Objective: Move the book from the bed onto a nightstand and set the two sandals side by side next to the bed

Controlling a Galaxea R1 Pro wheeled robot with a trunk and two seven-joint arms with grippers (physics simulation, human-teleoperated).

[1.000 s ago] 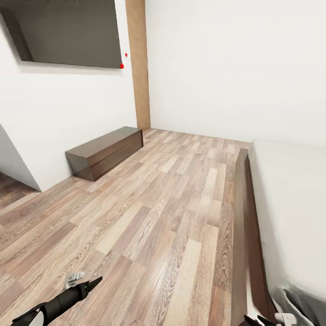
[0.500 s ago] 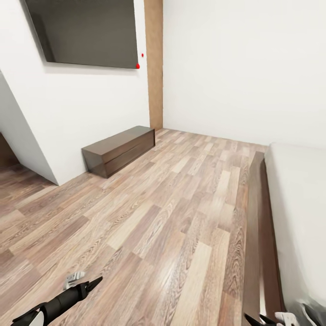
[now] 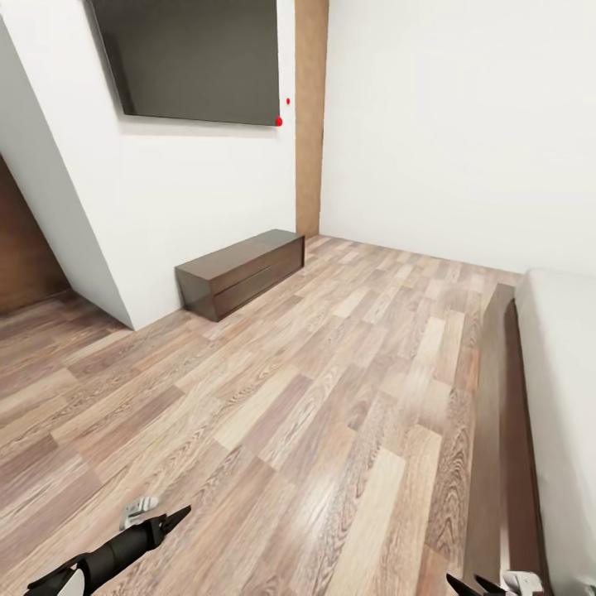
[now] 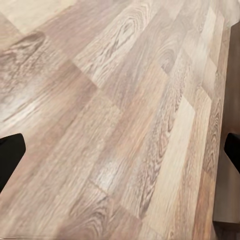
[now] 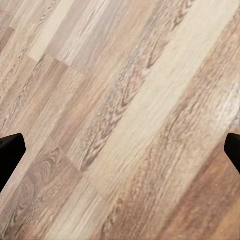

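The bed's off-white mattress (image 3: pixel 571 372) and its dark brown frame (image 3: pixel 497 389) run along the right side of the head view. Light wood-plank floor (image 3: pixel 314 414) spreads between the bed and the wall. My left gripper (image 3: pixel 157 513) hangs low over the floor at the lower left, open, with nothing between its fingers (image 4: pixel 10 157). My right gripper (image 3: pixel 488 586) sits at the bottom edge beside the bed frame, also open, its black fingertips (image 5: pixel 10 152) spread wide over bare planks. The book, the sandals and the nightstand are out of view.
A low dark brown cabinet (image 3: pixel 240 271) stands against the white wall under a wall-mounted dark screen (image 3: pixel 194 58). A brown wooden strip (image 3: pixel 310 116) rises in the far corner. A white wall corner (image 3: pixel 83 215) juts out at the left, with dark wood (image 3: pixel 25 248) behind it.
The camera has turned left, so cabinet, screen and bed sit further right in the picture and less mattress shows. Both arms keep their pose.
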